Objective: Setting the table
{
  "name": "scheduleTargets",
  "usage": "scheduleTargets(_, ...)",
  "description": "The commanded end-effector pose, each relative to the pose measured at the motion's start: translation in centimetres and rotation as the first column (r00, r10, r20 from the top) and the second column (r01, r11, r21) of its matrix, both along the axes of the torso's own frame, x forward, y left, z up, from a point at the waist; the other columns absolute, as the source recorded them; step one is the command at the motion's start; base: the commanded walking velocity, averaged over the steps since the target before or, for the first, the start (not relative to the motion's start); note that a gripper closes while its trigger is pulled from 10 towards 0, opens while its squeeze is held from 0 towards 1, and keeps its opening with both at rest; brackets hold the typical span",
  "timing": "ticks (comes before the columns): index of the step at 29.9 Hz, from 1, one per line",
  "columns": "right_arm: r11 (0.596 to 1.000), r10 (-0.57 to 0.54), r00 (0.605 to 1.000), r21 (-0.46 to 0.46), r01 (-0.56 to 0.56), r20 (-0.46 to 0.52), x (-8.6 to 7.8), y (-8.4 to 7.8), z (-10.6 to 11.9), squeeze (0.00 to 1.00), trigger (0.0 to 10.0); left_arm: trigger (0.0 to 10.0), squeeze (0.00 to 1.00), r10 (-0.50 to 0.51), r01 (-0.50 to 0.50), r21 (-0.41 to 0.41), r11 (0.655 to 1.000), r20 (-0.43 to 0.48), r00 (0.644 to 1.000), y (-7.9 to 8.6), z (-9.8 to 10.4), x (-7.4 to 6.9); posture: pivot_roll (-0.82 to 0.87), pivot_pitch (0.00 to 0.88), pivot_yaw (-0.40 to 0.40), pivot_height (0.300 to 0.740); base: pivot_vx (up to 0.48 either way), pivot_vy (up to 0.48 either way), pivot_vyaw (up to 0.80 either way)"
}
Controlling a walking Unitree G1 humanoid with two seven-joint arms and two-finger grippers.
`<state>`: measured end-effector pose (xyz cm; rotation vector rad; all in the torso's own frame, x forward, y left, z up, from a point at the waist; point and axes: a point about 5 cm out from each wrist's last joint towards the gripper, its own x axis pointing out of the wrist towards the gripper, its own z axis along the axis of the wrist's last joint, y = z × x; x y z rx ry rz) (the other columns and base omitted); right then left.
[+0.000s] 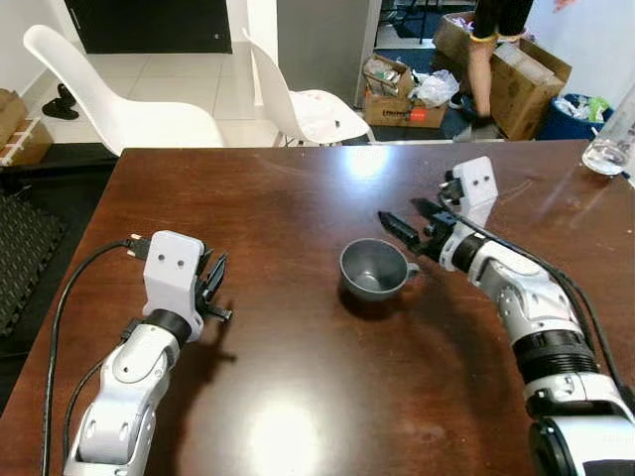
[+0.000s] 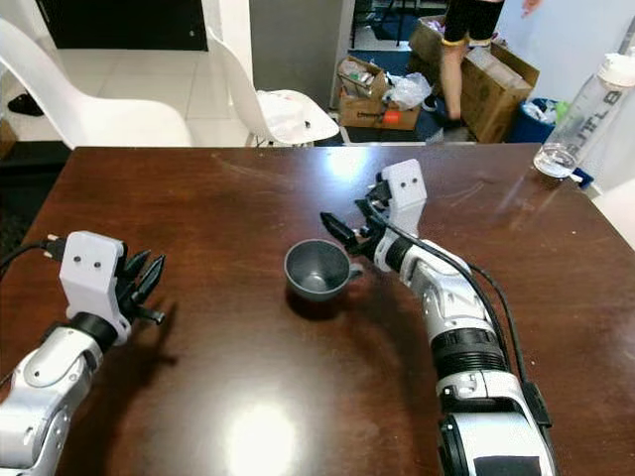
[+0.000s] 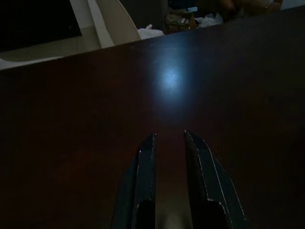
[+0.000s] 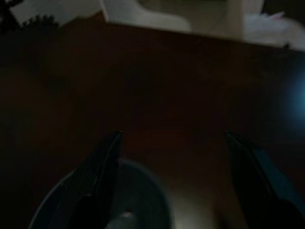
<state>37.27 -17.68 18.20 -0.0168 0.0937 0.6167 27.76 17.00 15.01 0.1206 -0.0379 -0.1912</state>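
Note:
A grey cup (image 1: 373, 266) stands upright on the dark wooden table (image 1: 298, 397), just right of centre, its handle toward my right arm. My right gripper (image 1: 415, 224) hovers just behind and right of the cup, above the handle, open wide with nothing between its fingers. In the right wrist view the cup's rim (image 4: 143, 191) lies low between the spread fingers (image 4: 102, 167). My left gripper (image 1: 212, 286) rests low over the table's left side, far from the cup. Its fingers (image 3: 145, 181) stand a narrow gap apart and hold nothing.
A clear plastic bottle (image 2: 585, 114) stands at the table's far right corner. Two white chairs (image 1: 119, 99) (image 1: 308, 109) sit beyond the far edge. A person (image 1: 486, 50) stands by cardboard boxes (image 1: 526, 79) in the background.

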Motion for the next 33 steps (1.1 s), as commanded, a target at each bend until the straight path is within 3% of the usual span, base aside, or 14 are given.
scheduleTargets(1,0.999,0.024,0.999,-0.020,-0.025,-0.037,-0.1,0.0,-0.6,0.00,10.0,10.0,0.00,0.002,-0.002,0.004,1.000,-0.017,1.000,-0.1,-0.3,-0.3,0.03,0.076,0.054,0.740,0.000,0.000,0.00)
scheduleTargets(6,0.997,0.063,0.994,-0.029,-0.066,-0.093,-2.4,-0.8,-2.6,0.00,10.0,10.0,0.00,0.006,-0.006,-0.005,1.000,-0.020,1.000,-0.3,-0.5,-0.4,0.01,0.087,0.048,0.740,0.000,0.000,0.00)
scheduleTargets(13,0.997,0.072,0.980,-0.002,-0.073,-0.186,-3.6,-0.9,-4.9,0.00,10.0,10.0,0.00,-0.004,0.004,-0.007,1.000,-0.023,1.000,-0.5,-0.6,-0.2,0.01,0.088,0.053,0.740,0.000,0.000,0.00)
scheduleTargets(14,0.997,0.075,0.977,0.010,-0.075,-0.202,-3.6,-0.9,-5.3,0.00,9.2,10.0,0.00,-0.005,0.005,-0.007,1.000,-0.022,1.000,-0.6,-0.5,-0.2,0.01,0.088,0.053,0.740,0.000,0.000,0.00)
scheduleTargets(15,0.997,0.074,0.974,0.020,-0.071,-0.215,-3.6,-0.8,-5.5,0.00,6.5,10.0,0.00,-0.005,0.005,-0.007,1.000,-0.020,1.000,-0.5,-0.5,-0.1,0.01,0.088,0.053,0.740,0.000,0.000,0.00)
scheduleTargets(16,0.998,0.068,0.972,0.028,-0.063,-0.226,-3.5,-0.8,-5.7,0.00,2.9,10.0,0.00,-0.004,0.004,-0.008,1.000,-0.019,1.000,-0.5,-0.4,-0.1,0.01,0.087,0.052,0.740,0.000,0.000,0.00)
scheduleTargets(17,0.998,0.066,0.970,0.041,-0.058,-0.235,-3.4,-0.8,-5.8,0.00,0.0,10.0,0.00,-0.003,0.003,-0.008,1.000,-0.017,1.000,-0.5,-0.4,0.0,0.01,0.087,0.052,0.740,0.000,0.000,0.00)
scheduleTargets(33,0.973,0.092,0.981,0.223,-0.052,-0.170,-3.3,-0.2,-3.7,0.00,0.0,10.0,0.00,0.000,0.000,-0.014,1.000,-0.020,1.000,-0.7,-0.5,-0.1,0.01,0.088,0.052,0.740,0.000,0.000,0.00)
